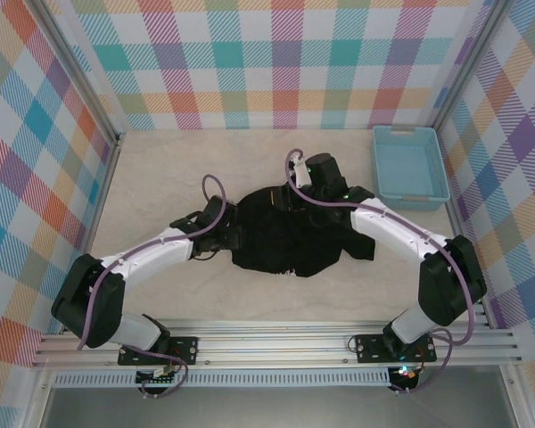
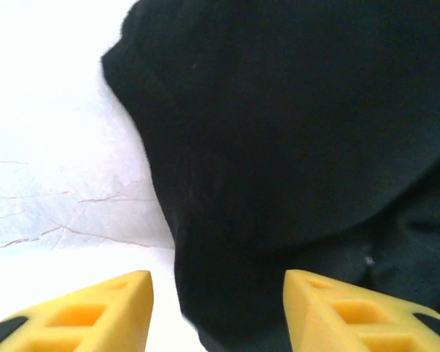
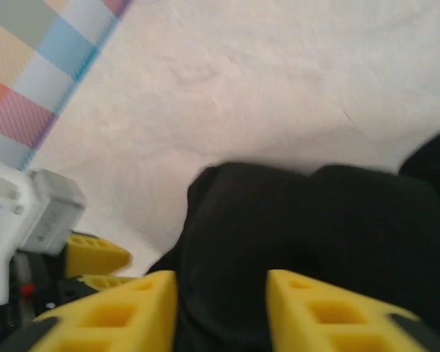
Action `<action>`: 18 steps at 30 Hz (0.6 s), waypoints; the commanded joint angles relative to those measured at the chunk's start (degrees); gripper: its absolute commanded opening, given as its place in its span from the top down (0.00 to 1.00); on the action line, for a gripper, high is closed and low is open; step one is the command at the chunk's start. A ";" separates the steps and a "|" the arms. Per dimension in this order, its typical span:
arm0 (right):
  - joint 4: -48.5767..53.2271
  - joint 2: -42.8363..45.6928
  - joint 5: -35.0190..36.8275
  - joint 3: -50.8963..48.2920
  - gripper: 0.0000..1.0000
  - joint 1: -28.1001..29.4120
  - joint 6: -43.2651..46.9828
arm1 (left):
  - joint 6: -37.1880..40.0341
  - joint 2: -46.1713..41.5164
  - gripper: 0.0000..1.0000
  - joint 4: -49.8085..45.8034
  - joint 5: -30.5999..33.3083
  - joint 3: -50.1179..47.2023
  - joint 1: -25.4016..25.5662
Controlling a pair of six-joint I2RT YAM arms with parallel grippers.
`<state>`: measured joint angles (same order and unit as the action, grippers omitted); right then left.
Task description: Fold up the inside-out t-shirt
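Overhead view: the inside-out t-shirt (image 1: 285, 236), plain black, lies crumpled in a broad heap at the middle of the pale tabletop (image 1: 205, 169), between the two arms and well apart from the light-blue basket (image 1: 410, 165) in the far right corner. The left arm (image 1: 143, 254) rises from its base at the near edge and bends back at the elbow on the left. Its white forearm runs low and rightward, so that the wrist meets the shirt's left margin. The right arm (image 1: 401, 227) mirrors this pose: elbow out to the right, forearm angled away and leftward across the shirt's right side, wrist set over the far edge of the cloth. Left wrist view: the left gripper (image 2: 216, 308) has its yellow fingers (image 2: 95, 308) apart, low over the surface. The shirt's rounded edge runs into the gap from the right-hand finger, and bare tabletop shows between the cloth and the left-hand finger, so nothing is clamped. Right wrist view: the right gripper (image 3: 224, 308) also has its yellow fingers (image 3: 330, 308) apart, pointing over a rounded fold of black cloth that fills the space between them. The fold rests on the tabletop, and the pictures show no pinch on it. Beyond the fold lies bare tabletop, with the checked wall (image 3: 37, 81) at upper left.
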<state>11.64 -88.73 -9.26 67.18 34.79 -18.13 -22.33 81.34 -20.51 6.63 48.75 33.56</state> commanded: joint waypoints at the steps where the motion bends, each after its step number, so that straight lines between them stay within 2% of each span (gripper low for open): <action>1: 8.04 1.35 3.50 -1.66 0.51 -0.33 2.50 | 0.23 -4.56 0.38 -2.50 2.11 -2.02 0.26; 3: 9.65 3.43 2.21 -4.81 0.47 -0.33 3.01 | -0.34 -8.31 0.32 -1.19 1.09 -4.22 0.92; 6: 7.02 5.57 -7.08 -10.02 0.41 -0.33 3.90 | -0.96 -12.13 0.28 1.39 -1.07 -6.69 1.31; 8: 4.80 4.62 -10.38 -11.52 0.40 -0.33 4.02 | -0.93 -13.50 0.28 1.86 -0.37 -7.21 1.33; 18: -1.71 -9.67 -15.58 -3.69 0.40 -0.25 10.12 | 0.27 -14.67 0.28 0.65 0.83 -6.35 1.29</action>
<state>13.23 -96.16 -20.88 60.12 34.52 -11.49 -22.87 67.85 -19.92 6.74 42.46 34.48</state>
